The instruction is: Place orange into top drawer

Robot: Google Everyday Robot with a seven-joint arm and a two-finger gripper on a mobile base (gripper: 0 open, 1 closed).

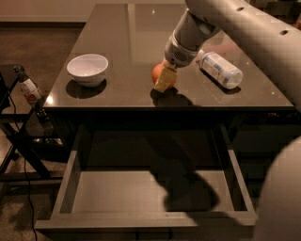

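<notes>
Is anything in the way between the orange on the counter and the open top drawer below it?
Nothing visible. The gripper is at the orange, near the front edge of the table; the top drawer stands open just below. The white bowl sits off to the left, the bottle to the right.

Dim room, one dark glossy rectangular tabletop (pixel 136 33) standing on brown carpeted floor (pixel 33 44).

From where I stand, the light is low and warm. It throws small bright glints on the polished surface toward the far end and on the near left corner. A pale strip of wall (pixel 42 9) runs along the back, above the carpet. To the left is a black metal-frame stand (pixel 21 141), with a thin black cable (pixel 26 197) trailing down beside it to the floor. The gripper (pixel 162 81) is low at the tabletop's middle, near its front edge.
</notes>
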